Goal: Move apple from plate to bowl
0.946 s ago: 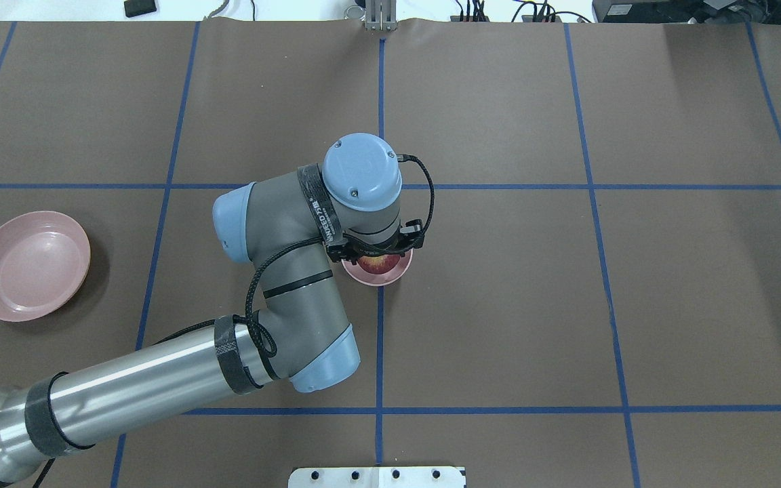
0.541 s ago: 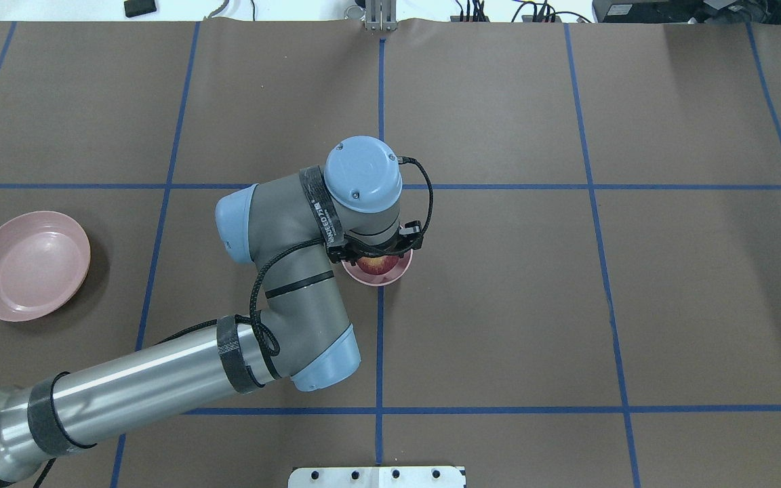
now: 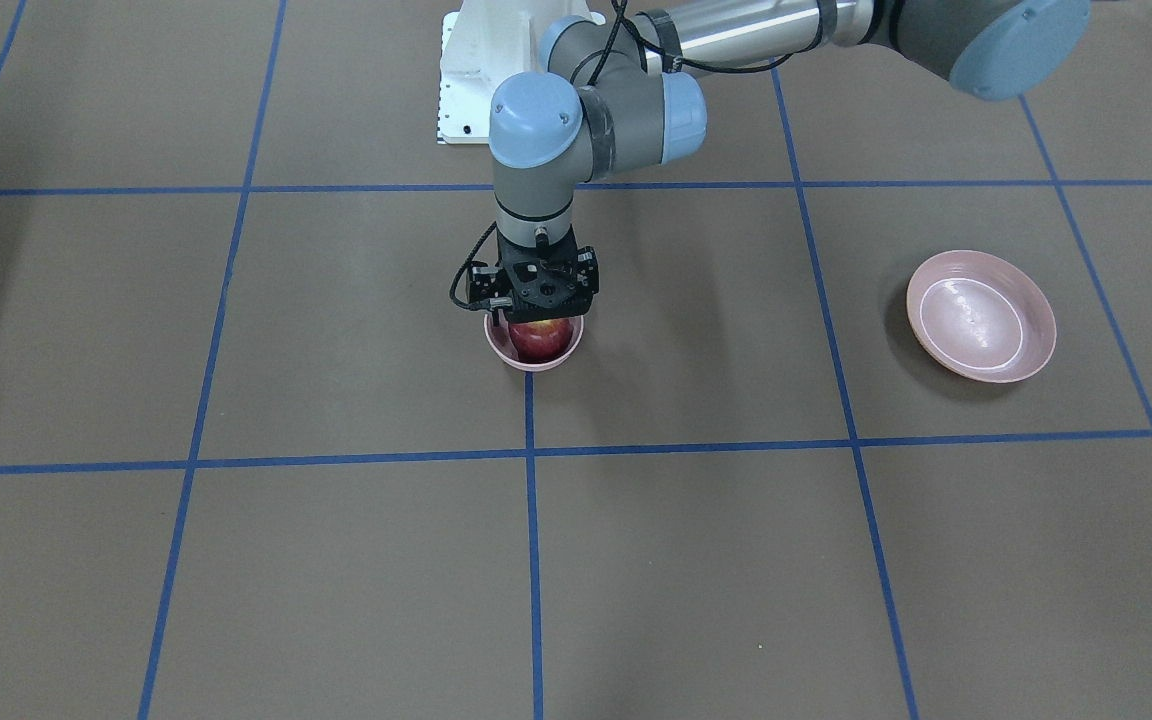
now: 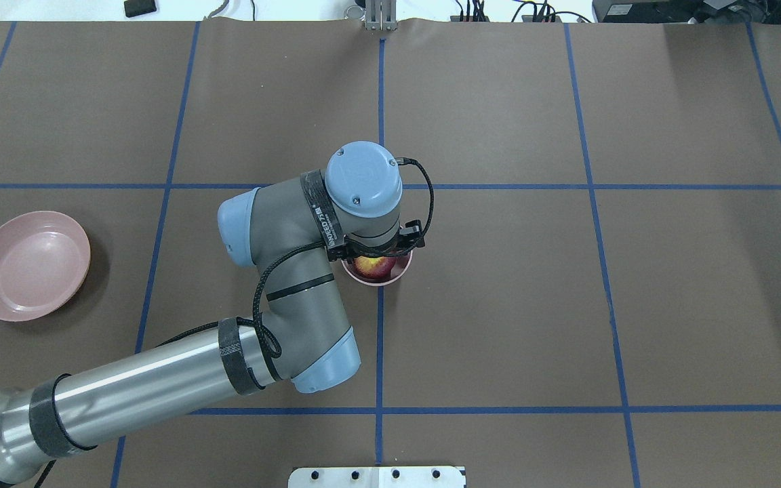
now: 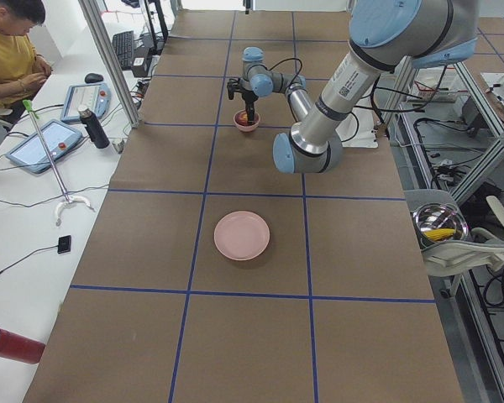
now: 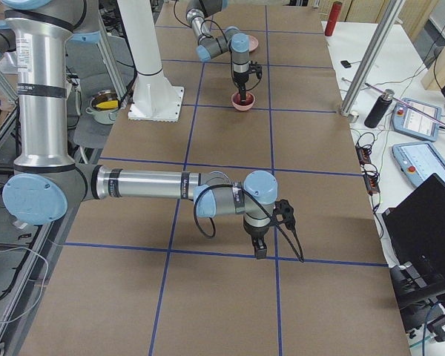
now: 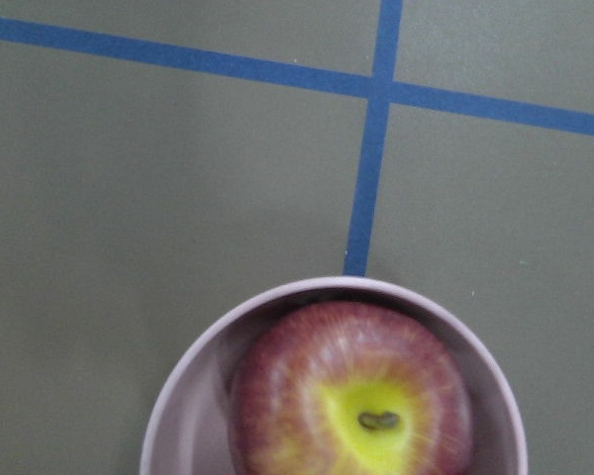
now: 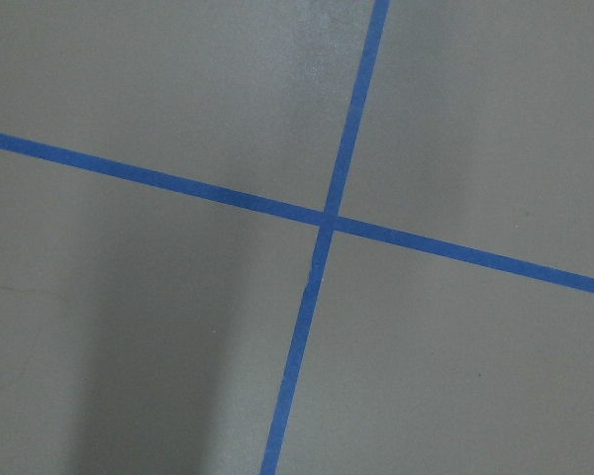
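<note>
The dark red apple (image 7: 351,396) with its yellow stem patch sits inside the small pink bowl (image 7: 201,337) at the table's middle. It also shows in the front view (image 3: 539,340) and the overhead view (image 4: 371,266). My left gripper (image 3: 536,328) points straight down over the bowl (image 3: 531,365), its fingers down close to the apple and wide open. The shallow pink plate (image 4: 30,264) lies bare far to the robot's left (image 3: 981,315). My right gripper (image 6: 258,252) shows only in the exterior right view, low over bare table, and I cannot tell its state.
Brown table cover with blue tape grid lines (image 4: 380,339). A white base plate (image 3: 466,90) sits at the robot's side. Operators' tablets and a bottle (image 5: 92,126) lie on a side bench beyond the table's far edge.
My left wrist has sunk slightly toward the bowl with the apple. The plate and bowl have not moved.
</note>
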### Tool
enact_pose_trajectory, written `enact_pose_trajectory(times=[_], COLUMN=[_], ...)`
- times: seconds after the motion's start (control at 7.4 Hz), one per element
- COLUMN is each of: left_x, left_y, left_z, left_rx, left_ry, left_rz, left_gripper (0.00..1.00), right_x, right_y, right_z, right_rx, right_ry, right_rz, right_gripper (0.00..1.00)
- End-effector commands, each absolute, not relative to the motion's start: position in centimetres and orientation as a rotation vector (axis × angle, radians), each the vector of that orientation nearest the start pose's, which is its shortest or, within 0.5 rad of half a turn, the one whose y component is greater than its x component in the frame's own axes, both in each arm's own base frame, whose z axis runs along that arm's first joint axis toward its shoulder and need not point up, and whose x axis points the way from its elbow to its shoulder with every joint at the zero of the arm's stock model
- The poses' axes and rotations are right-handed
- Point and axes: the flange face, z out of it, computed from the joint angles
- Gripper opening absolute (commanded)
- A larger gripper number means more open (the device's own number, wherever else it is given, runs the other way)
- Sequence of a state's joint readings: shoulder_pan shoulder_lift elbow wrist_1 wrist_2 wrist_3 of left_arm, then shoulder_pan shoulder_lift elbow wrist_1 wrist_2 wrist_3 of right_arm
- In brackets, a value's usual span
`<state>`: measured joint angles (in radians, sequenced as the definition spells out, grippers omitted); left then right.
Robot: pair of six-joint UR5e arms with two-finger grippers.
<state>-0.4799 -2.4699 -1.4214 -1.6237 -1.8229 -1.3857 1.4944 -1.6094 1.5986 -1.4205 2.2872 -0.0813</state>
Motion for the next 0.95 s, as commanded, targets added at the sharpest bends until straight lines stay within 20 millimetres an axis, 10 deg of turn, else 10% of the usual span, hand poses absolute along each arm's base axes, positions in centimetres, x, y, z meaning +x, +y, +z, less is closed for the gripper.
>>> enact_pose_trajectory(times=[0.0, 0.27, 0.54, 0.81], left_x=[61.6, 57.2, 46.8, 36.2], left_y=[-44.4, -43.2, -41.5, -44.1], left_z=[14.7, 14.7, 18.8, 24.3], left_rx=[0.048, 0.092, 0.198, 0.201], left_ry=[0.848, 0.876, 0.842, 0.819], left_rz=[-0.172, -0.112, 0.046, 0.14], left_gripper=[0.98, 0.98, 0.98, 0.98], right_x=[3.0, 3.0, 3.1, 3.1], right_y=[-49.0, -49.0, -49.0, -48.8], right_z=[65.1, 65.0, 65.0, 65.2], right_rx=[0.137, 0.138, 0.139, 0.136], right_ry=[-0.716, -0.716, -0.716, -0.716], right_rz=[-0.201, -0.202, -0.201, -0.199], right_gripper=[1.0, 1.0, 1.0, 1.0])
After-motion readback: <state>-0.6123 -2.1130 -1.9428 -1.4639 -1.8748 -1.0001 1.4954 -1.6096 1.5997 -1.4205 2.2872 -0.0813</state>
